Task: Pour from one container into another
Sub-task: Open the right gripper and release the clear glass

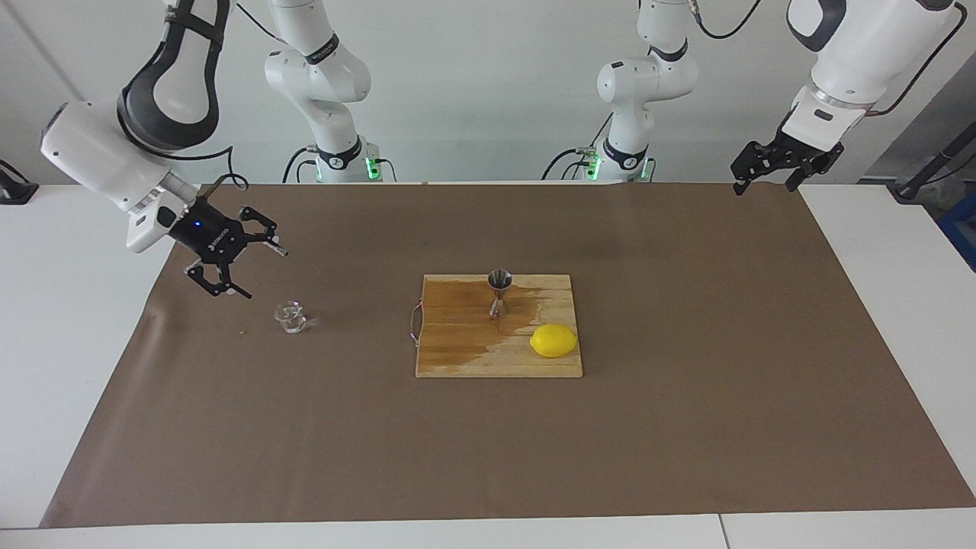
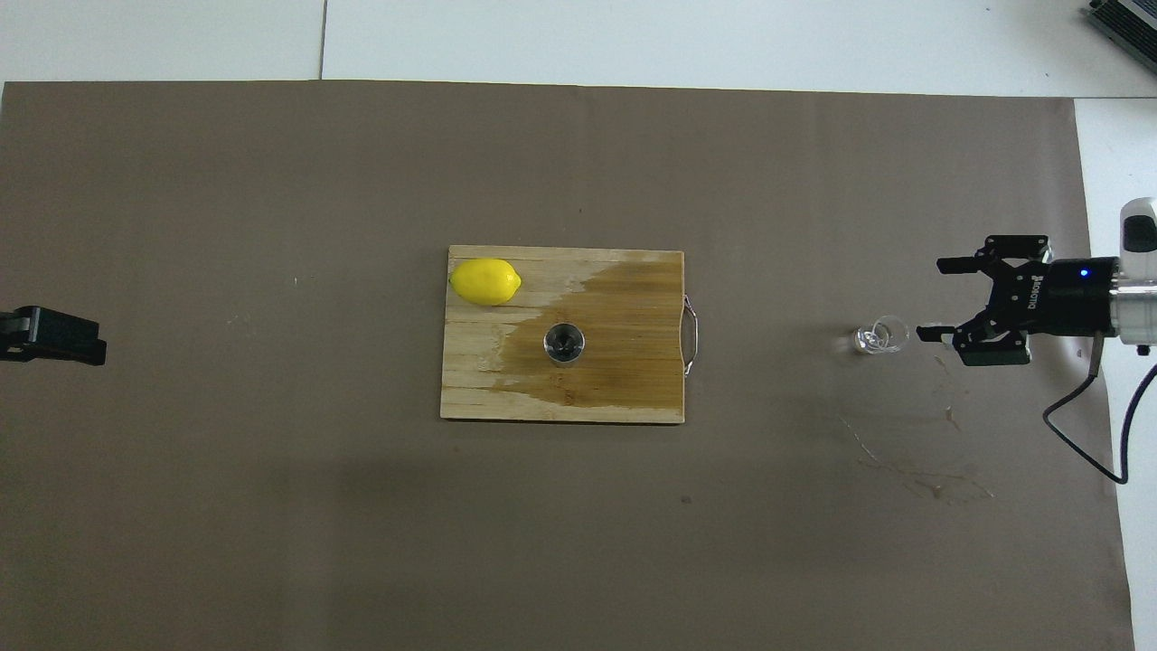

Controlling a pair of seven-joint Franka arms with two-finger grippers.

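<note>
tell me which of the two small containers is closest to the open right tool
The glass cup, standing on the brown paper just by the right tool. The steel jigger stands apart on the cutting board, mid-table.

Both arms are cut off by the top edge in the facing view, only their lower links being shown. In the overhead view the left gripper [image 2: 54, 336] is clipped by the picture's edge, so its fingers cannot be judged there, and the right arm is cropped at the wrist by the edge at its own end. The glass cup [image 1: 290, 317] is too small and clear for any contents to be made out. The inside of the jigger [image 2: 564, 344] is seen only as a dark hollow; any fill cannot be told.
</note>
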